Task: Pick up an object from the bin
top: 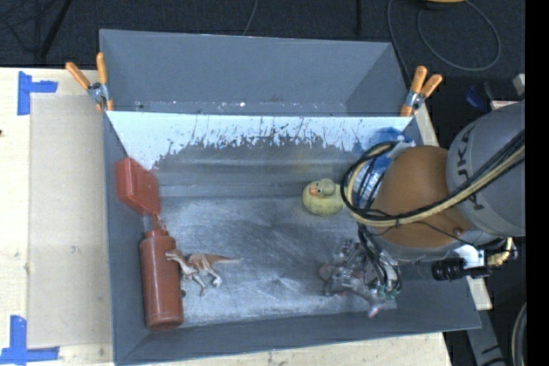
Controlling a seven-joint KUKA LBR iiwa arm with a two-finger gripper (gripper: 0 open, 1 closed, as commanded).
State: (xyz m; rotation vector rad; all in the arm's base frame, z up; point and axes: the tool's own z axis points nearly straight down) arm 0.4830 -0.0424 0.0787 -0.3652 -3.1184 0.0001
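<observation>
Tool [360,277] of mine hanging at near right of bin [257,81], how open I cannot tell, yellow duck [322,198] sitting beyond.

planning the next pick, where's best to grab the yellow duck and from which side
Grip the duck across its round body, coming straight down from above. It sits alone on the bin floor, away from the walls, so both flanks look free. The smaller head would likely slip. The claw is nearer the front wall, to the duck's right.
</observation>
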